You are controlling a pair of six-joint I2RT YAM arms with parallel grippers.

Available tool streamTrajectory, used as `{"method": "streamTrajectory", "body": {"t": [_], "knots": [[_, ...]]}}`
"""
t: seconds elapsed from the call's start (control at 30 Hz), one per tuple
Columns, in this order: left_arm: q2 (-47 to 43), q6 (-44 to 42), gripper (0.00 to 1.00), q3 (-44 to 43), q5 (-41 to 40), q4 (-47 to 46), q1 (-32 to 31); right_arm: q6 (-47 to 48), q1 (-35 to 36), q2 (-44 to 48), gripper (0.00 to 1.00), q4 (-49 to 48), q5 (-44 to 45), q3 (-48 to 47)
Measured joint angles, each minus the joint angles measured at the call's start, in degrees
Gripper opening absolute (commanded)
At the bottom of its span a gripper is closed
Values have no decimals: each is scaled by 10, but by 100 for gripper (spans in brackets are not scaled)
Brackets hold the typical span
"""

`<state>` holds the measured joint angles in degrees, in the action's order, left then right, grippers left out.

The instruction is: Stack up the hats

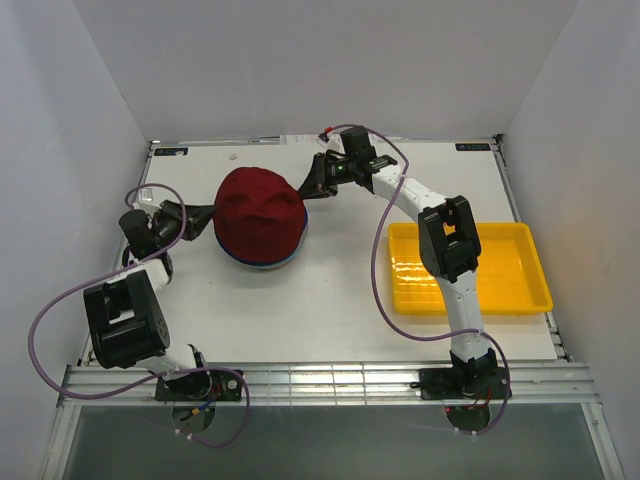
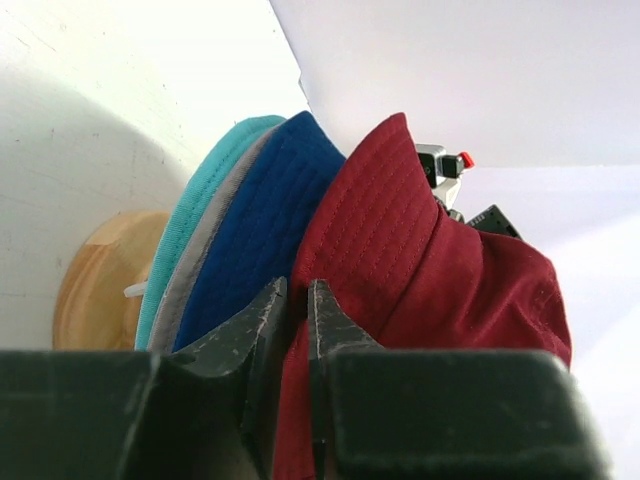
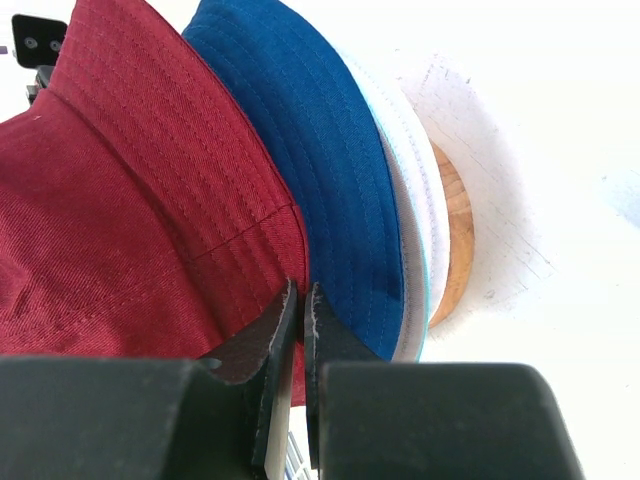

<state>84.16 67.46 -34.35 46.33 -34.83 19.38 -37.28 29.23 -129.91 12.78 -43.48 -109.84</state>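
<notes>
A dark red hat tops the stack at the table's middle left, and a blue brim peeks out below it. In the left wrist view the brims fan out: teal hat, grey hat, royal blue hat, dark red hat. My left gripper is at the stack's left side, its jaws closed on the red brim. My right gripper is at the far right side, shut on the red brim beside the blue hat.
The stack sits on a wooden stand, whose base also shows in the right wrist view as a wooden disc. A yellow tray lies at the right, by the right arm. White walls close in the table at the back and sides.
</notes>
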Motion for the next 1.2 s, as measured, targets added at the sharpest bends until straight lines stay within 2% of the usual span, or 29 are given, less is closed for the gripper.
{"method": "streamTrajectory", "body": {"t": [0.1, 0.13, 0.2, 1.2], "knots": [[1, 5, 13, 4, 0, -4, 0, 0, 0, 0, 8, 0, 0, 0], [1, 7, 5, 5, 0, -6, 0, 0, 0, 0, 8, 0, 0, 0], [1, 9, 0, 6, 0, -9, 0, 0, 0, 0, 8, 0, 0, 0], [9, -84, 0, 29, -39, 64, -8, 6, 0, 0, 8, -9, 17, 12]]}}
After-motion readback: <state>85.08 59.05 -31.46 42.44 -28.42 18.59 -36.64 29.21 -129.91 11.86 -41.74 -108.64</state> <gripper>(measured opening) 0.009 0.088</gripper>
